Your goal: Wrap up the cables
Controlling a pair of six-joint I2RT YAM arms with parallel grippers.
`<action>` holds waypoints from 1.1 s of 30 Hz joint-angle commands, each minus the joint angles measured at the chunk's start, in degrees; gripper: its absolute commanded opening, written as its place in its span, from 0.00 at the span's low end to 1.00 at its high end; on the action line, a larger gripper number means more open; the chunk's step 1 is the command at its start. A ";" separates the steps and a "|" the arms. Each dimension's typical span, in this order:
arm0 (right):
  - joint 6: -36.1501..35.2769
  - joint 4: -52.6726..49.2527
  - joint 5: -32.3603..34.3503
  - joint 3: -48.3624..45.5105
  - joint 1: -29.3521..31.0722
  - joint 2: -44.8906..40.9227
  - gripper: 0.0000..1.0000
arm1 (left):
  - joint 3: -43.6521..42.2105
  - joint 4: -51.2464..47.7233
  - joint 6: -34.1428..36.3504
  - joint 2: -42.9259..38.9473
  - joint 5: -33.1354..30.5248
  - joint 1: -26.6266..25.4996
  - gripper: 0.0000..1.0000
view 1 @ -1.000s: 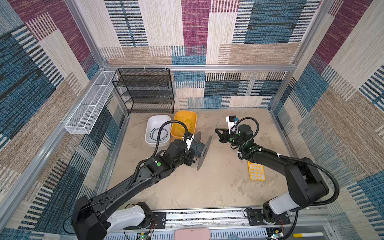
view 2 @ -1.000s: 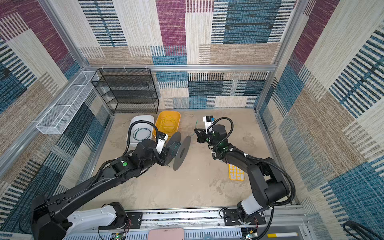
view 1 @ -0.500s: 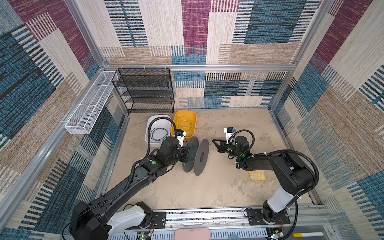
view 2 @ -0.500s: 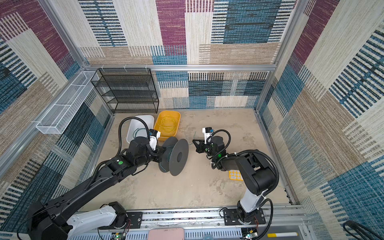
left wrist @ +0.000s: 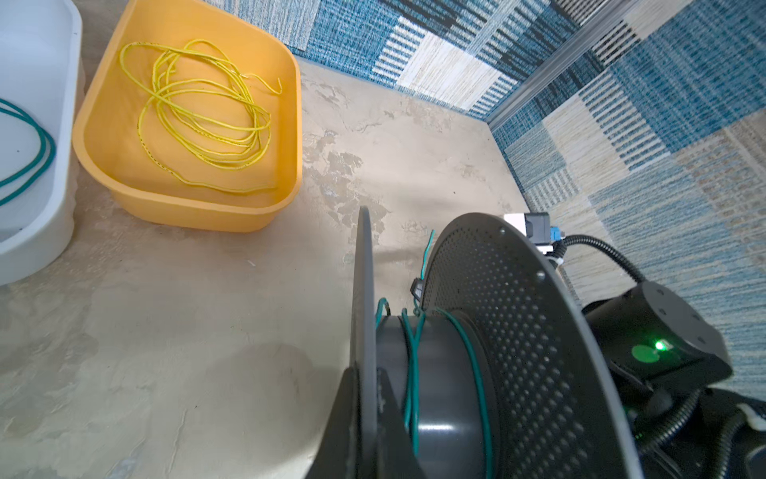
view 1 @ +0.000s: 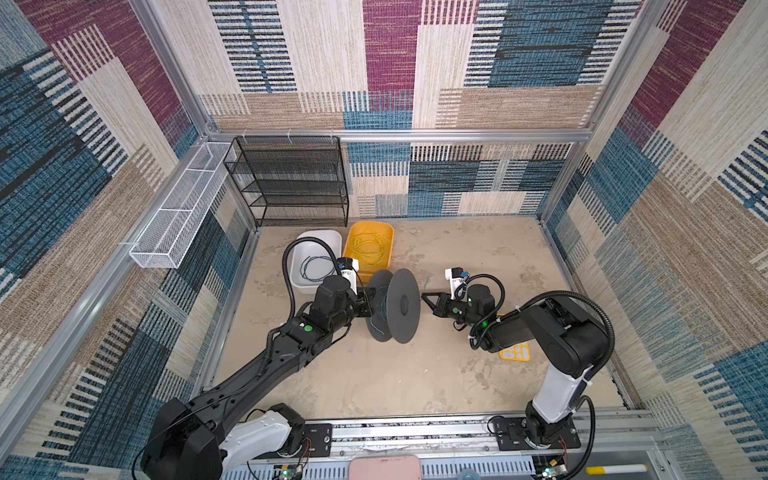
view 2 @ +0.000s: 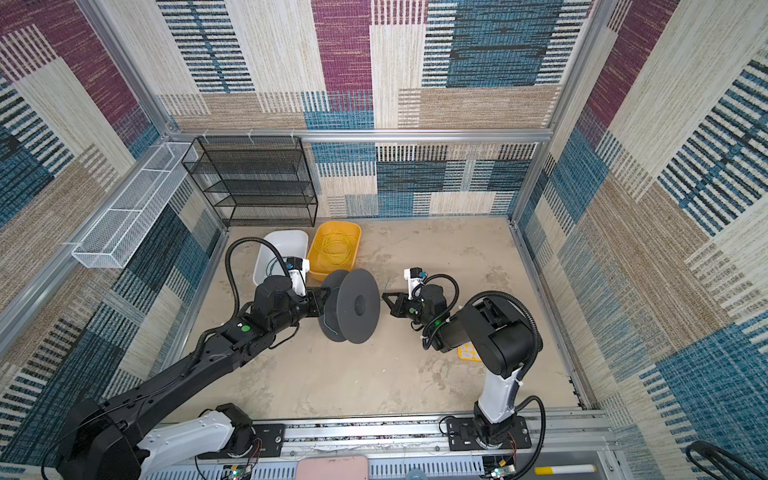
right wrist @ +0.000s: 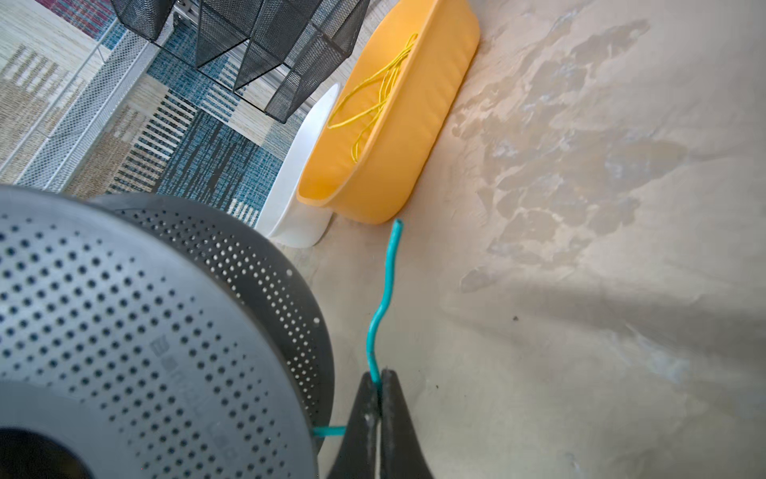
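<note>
Seen in a top view, my left end effector [view 1: 362, 300] is clamped on the flange of the spool [view 1: 402, 305] on its own side. It holds the spool on edge, so the axle runs 9 to 3 across the surface [view 1: 415, 374]. The right end effector [right wrist: 379, 383] is pinched shut on the green cable [right wrist: 383, 298], just beside the opposite flange. From that grip the hub lies at 9 o'clock. The cable's free tail pokes off toward 12 (short and kinked, from what I can see). A few loose green turns already sit on the hub.

I judge the coming move turns on this: the cable must travel around the axle, crosswise to it, and the right arm is the one at the loose end. The left only steadies.

The yellow cable [left wrist: 199, 120] lies coiled in the yellow tub [left wrist: 186, 211] at 11 o'clock from the spool. Another greenish cable [view 1: 313, 268] rests in the white tub [view 1: 318, 236] at 10.
</note>
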 commanded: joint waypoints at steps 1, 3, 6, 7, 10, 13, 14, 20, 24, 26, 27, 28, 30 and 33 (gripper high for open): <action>3.78 5.62 -4.77 -0.82 0.14 -1.33 0.00 | -0.87 15.78 -4.97 -0.21 -1.81 0.73 0.00; 6.17 9.28 -6.86 -1.86 0.14 -1.96 0.00 | -1.55 18.92 -6.76 0.27 -1.03 1.76 0.00; 10.21 14.29 -8.91 -2.76 0.14 -1.89 0.00 | -2.86 24.58 -10.43 1.43 0.20 3.21 0.00; 11.60 15.78 -9.29 -3.11 0.12 -1.69 0.00 | -3.03 26.15 -11.11 1.96 0.44 3.43 0.00; 15.21 21.04 -10.11 -3.71 0.56 -0.75 0.00 | -3.91 31.38 -12.83 3.10 -0.15 3.50 0.00; 19.04 26.03 -11.09 -3.49 1.10 0.36 0.00 | -4.12 36.05 -14.08 4.27 -0.42 3.55 0.00; 20.34 27.80 -11.28 -3.36 1.30 0.68 0.00 | -3.86 36.22 -14.33 4.68 -0.29 3.53 0.00; 21.13 28.46 -9.87 -1.71 2.96 0.44 0.00 | -4.36 37.29 -14.71 5.99 0.79 3.31 0.00; 21.53 28.38 -9.33 -1.57 3.12 -0.07 0.00 | -5.69 36.78 -13.31 5.53 -0.26 2.83 0.00; 21.52 28.22 -9.10 -1.34 3.93 -0.51 0.00 | -6.19 36.97 -12.80 5.55 -0.84 2.62 0.00; 21.54 27.67 -9.00 -0.96 4.42 -0.60 0.00 | -6.20 37.17 -12.73 5.85 -0.69 2.53 0.00; 21.49 27.41 -9.00 -0.56 4.99 -0.74 0.00 | -6.18 36.73 -12.75 6.13 -0.80 2.43 0.00; 21.54 27.15 -9.08 0.29 5.67 -0.61 0.00 | -6.14 37.59 -12.50 6.88 -0.64 1.92 0.00; 21.84 26.50 -9.08 1.09 5.88 -0.71 0.00 | -6.29 39.18 -12.79 7.95 -0.53 1.21 0.00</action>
